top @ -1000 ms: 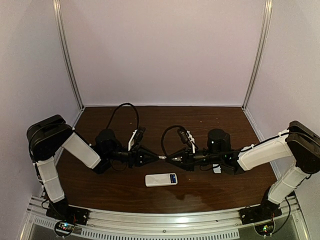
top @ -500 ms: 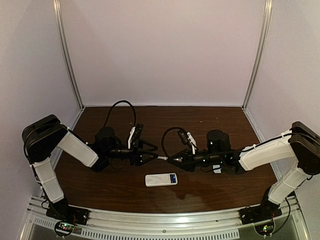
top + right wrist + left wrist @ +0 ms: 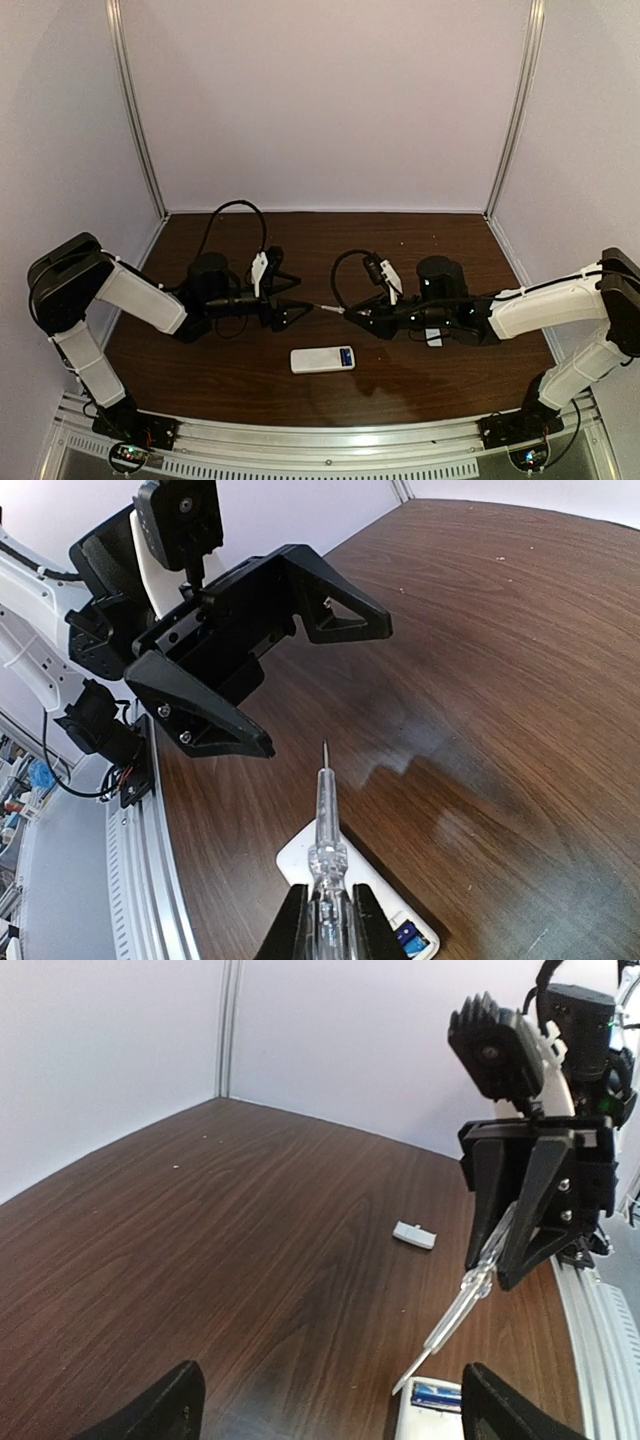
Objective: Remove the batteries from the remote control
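Observation:
The white remote control [image 3: 318, 360] lies flat on the table in front of both grippers, its compartment uncovered. Blue batteries [image 3: 345, 356] sit in its right end, also visible as batteries [image 3: 437, 1395] and batteries [image 3: 411, 941]. My right gripper [image 3: 350, 319] is shut on a clear-handled screwdriver [image 3: 325, 820], whose tip points left above the remote control [image 3: 299, 861]. My left gripper [image 3: 298, 296] stands open just left of that tip, with nothing between its fingers. In the left wrist view the screwdriver [image 3: 458, 1312] slants down toward the remote control [image 3: 428, 1420].
A small white cover piece [image 3: 433, 338] lies on the table under the right arm, also seen as the cover piece [image 3: 414, 1234]. Pale walls enclose the dark wooden table [image 3: 400, 240] on three sides, and a metal rail [image 3: 330, 445] runs along its near edge.
My left gripper has opened, let go of the screwdriver's tip and drawn back to the left. The right gripper still holds the screwdriver and has shifted slightly right.

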`<state>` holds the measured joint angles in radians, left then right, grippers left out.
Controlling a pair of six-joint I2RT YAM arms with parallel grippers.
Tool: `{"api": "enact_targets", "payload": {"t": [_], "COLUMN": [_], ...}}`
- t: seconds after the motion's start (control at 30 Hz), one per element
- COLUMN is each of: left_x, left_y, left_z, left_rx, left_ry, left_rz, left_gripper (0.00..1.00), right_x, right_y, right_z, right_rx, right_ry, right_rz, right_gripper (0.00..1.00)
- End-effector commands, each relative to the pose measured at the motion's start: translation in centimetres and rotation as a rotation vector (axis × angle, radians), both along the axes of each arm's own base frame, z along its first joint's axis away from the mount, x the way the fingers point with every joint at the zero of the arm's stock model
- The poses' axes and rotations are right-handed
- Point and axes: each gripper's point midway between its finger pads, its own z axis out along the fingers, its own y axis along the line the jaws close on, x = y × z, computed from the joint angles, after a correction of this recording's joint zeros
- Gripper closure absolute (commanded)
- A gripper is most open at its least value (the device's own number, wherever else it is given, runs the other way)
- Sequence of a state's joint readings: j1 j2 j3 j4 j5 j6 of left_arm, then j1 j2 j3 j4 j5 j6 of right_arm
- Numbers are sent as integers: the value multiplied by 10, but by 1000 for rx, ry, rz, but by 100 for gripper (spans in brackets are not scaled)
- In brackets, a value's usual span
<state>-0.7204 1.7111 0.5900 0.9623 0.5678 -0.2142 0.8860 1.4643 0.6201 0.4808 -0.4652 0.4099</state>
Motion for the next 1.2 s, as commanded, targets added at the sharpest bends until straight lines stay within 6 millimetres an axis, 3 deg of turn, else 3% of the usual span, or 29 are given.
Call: {"api": "enact_targets", "payload": {"t": [0.0, 0.2, 0.47, 0.63, 0.9, 1.17], "left_x": [19, 35, 48, 50, 21, -2], "left_y": [15, 27, 43, 38, 17, 12], "left_z": [-9, -20, -18, -29, -40, -65], "left_rx": [75, 130, 129, 158, 143, 183], "left_ry": [-79, -134, -190, -196, -251, -271], "left_rz": [126, 233, 357, 324, 45, -110], "left_gripper": [3, 3, 3, 3, 3, 3], "right_x": [12, 20, 32, 36, 43, 46], "right_y": [-4, -3, 2, 1, -9, -18], "right_z": [13, 13, 12, 16, 24, 34], "right_rx": [-26, -53, -89, -113, -169, -195], "right_ry": [-54, -69, -83, -98, -125, -132], "right_rz": [-64, -90, -111, -122, -160, -191], "right_gripper": [100, 100, 100, 100, 100, 100]}}
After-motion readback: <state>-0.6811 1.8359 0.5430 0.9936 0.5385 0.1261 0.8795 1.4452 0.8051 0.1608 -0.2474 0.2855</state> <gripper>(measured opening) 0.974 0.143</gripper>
